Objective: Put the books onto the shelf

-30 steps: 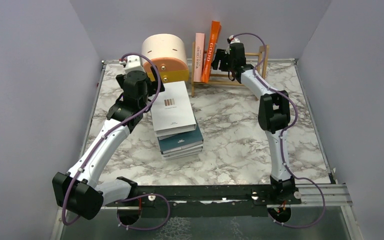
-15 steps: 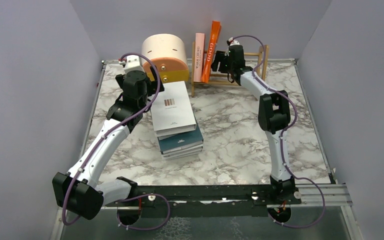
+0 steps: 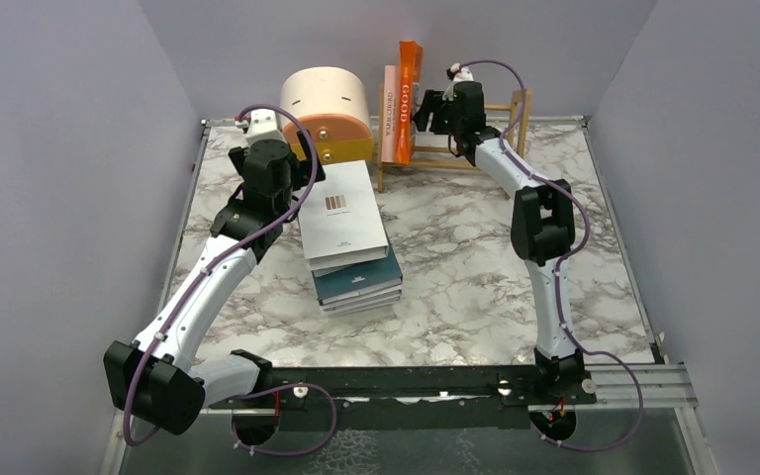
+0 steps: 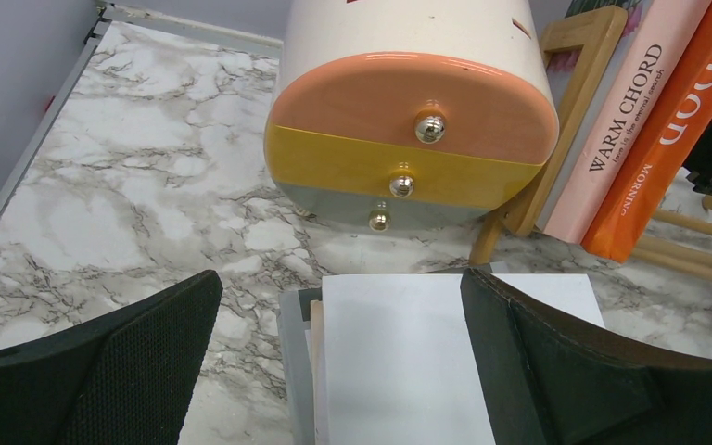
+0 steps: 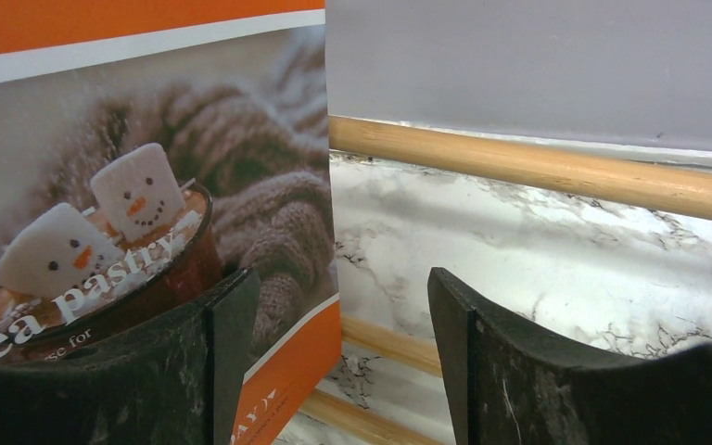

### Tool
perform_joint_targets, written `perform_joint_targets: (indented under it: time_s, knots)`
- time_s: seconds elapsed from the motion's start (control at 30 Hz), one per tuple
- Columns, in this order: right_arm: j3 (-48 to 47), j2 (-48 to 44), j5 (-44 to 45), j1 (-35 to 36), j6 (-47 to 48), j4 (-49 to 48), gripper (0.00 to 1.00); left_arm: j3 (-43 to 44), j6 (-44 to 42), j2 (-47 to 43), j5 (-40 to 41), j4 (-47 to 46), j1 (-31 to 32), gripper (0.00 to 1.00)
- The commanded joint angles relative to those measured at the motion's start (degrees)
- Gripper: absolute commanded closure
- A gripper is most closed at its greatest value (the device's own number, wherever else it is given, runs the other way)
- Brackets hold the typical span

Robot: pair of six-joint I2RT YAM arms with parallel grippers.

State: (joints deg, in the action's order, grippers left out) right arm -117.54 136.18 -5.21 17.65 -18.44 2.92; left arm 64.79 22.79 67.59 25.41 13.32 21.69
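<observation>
Orange book [image 3: 408, 89] upright on shelf [image 3: 523, 114] beside pink book [image 3: 389, 111]; right gripper [image 5: 343, 311] fingers parted beside it; left gripper [image 4: 334, 311] spread wide over book stack [image 3: 341, 213]

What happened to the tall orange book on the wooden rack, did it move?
Yes. The tall orange book tipped left, away from the light-wood rack's right post, nearly upright now.

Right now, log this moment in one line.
right pincer: open, at orange book in wooden rack | left pincer: open, above white book atop stack
</observation>
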Motion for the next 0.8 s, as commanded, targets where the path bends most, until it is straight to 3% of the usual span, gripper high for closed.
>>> perform_joint_targets:
  time_s: [0.0, 0.53, 0.77]
  knots:
    - [0.44, -3.98, -0.8, 1.49, 0.65, -2.88, 0.34, -0.39, 0.08, -0.77, -0.28, -1.54, -0.42, 0.01]
    - [7.46, -10.08, 12.23, 1.18, -2.63, -0.22, 0.33, -0.39, 1.31, -3.46, -0.09, 0.86, -0.51, 0.01]
    - [21.91, -22.9, 11.83, 0.55, -3.53, -1.32, 0.32, -1.23, 2.58, -5.12, -5.41, 4.3, -0.49, 0.01]
